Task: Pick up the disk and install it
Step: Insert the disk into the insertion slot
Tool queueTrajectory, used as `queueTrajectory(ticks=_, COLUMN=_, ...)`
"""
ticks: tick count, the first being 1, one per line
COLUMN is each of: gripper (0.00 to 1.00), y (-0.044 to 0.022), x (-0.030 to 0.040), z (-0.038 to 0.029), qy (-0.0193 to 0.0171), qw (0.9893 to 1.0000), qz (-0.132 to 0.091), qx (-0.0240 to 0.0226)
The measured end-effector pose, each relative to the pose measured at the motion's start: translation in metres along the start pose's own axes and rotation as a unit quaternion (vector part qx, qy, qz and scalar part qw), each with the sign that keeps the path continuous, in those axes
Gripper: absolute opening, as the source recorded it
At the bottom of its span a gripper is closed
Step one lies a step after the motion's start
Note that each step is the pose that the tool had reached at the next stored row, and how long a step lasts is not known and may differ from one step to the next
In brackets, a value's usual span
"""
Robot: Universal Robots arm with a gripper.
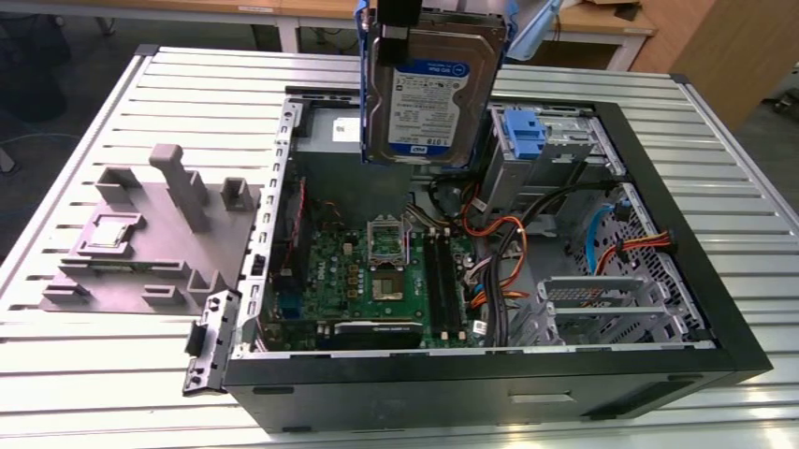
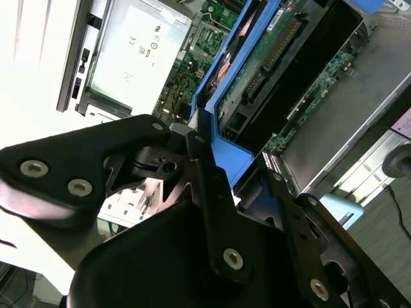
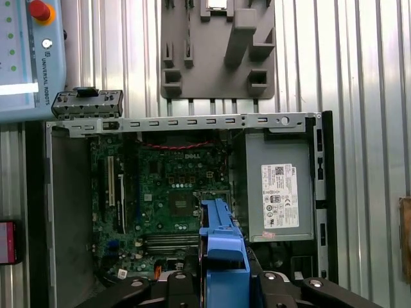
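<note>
Black gripper (image 2: 231, 154) links crowd both wrist views, fingers clamped from either side on the blue bracket (image 3: 221, 237) that frames the disk (image 1: 431, 94). In the exterior view the disk hangs at twelve o'clock, touching nothing but the gripper. Its label faces the camera and its long axis runs straight up and down, with the lower edge above the far end of the open computer case (image 1: 500, 374).

The first wrist view looks straight down past the bracket onto the motherboard (image 3: 167, 192), with the power supply (image 3: 279, 192) and its white sticker just beside it, so the disk is over the case interior and not over the slatted surface (image 1: 125, 374).

The relation that matters lies sideways. A metal drive bay (image 1: 568, 140) carrying a bare blue clip (image 1: 525, 126) sits at three o'clock from the disk's lower half, just beside it. A second, empty cage (image 1: 593, 304) lies at four o'clock in the exterior view, well apart from it. Which of the two takes the disk cannot be told.

By this judgement the pickup is done and the install is not. The disk stands on end, while both bays appear to open along the case floor. A grey fixture (image 1: 150, 243) rests on the surface at nine o'clock.
</note>
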State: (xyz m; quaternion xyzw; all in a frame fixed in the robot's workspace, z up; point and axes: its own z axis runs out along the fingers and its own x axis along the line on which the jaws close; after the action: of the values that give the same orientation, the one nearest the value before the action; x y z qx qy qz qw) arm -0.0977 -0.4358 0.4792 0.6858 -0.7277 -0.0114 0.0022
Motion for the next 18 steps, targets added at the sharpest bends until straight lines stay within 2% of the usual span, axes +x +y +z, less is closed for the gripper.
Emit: queueTrajectory(ticks=18, gripper=0.36, y=-0.0002, x=0.003, z=0.0, qy=0.0, qw=1.0, qz=0.0, qx=0.0)
